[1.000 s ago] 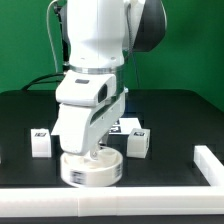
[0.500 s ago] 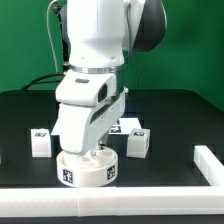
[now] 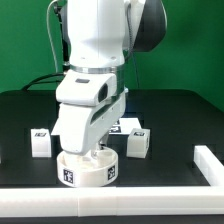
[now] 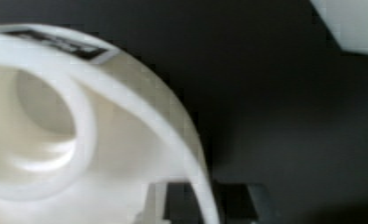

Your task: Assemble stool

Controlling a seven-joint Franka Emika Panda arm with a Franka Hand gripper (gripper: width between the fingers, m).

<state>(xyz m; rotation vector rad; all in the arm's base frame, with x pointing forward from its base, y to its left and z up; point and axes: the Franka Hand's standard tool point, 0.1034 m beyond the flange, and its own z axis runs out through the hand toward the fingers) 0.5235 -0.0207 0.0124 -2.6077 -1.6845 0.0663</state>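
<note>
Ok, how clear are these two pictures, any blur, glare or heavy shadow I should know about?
Exterior view: sharp and evenly lit, the round white plastic seat and its tags stand out crisply against the black table, with no strong glare. Wrist view: the same seat fills the frame at close range, soft and out of focus, bright against the dark background, with shading inside its ring.

The glossy white jointed robot arm (image 3: 95, 40) leans steeply downward, its bulky white wrist housing (image 3: 85, 105) tilted. Its two dark fingers (image 4: 239, 198) point down, pinched closed on the thin wall of the white round plastic seat (image 3: 85, 172).
</note>
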